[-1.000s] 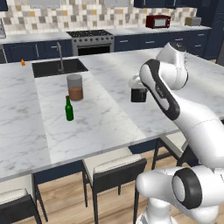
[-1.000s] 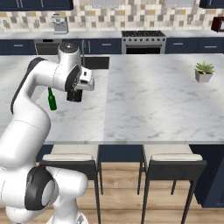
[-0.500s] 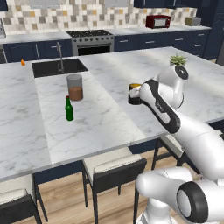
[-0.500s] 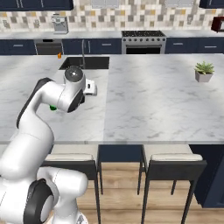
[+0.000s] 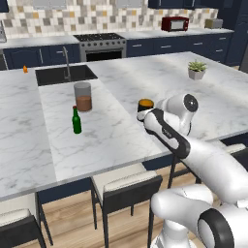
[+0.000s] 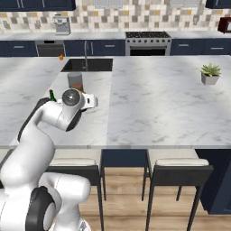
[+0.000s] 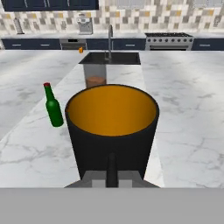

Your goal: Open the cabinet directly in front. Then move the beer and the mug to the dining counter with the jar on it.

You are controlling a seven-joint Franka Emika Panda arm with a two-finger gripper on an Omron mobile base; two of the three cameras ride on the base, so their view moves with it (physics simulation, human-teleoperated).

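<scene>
Right now the robot's gripper (image 7: pixel 112 175) is squeezed tight on the mug (image 7: pixel 112 127), a short black cup that is orange-yellow inside. From the camera on the hand, the mug sits right in front, upright, with its open top facing up and a dark handle running up its near side. From the left base camera the mug (image 5: pixel 146 105) pokes out just past the bent white arm, low over the dining counter (image 5: pixel 111 131). I cannot tell if its bottom is touching the marble or hanging a little above it.

Let me use the jar (image 5: pixel 83 96) as the marker. It is a clear glass jar with brown stuff in the lower part, and it stands on the white marble just in front of the dark sink (image 5: pixel 63 74), which has a thin tap behind it. The beer (image 5: pixel 76 120), a slim green bottle with a red cap, stands upright near the jar, a bit closer to the stools and to the jar's left. The mug is well apart from the jar, off to its right. From the hand camera the jar (image 7: pixel 96 75) shows behind the mug and the beer (image 7: pixel 53 107) stands off to the mug's left.

A small potted plant (image 5: pixel 196 69) sits far from the jar, way over on the right side of the same counter
</scene>
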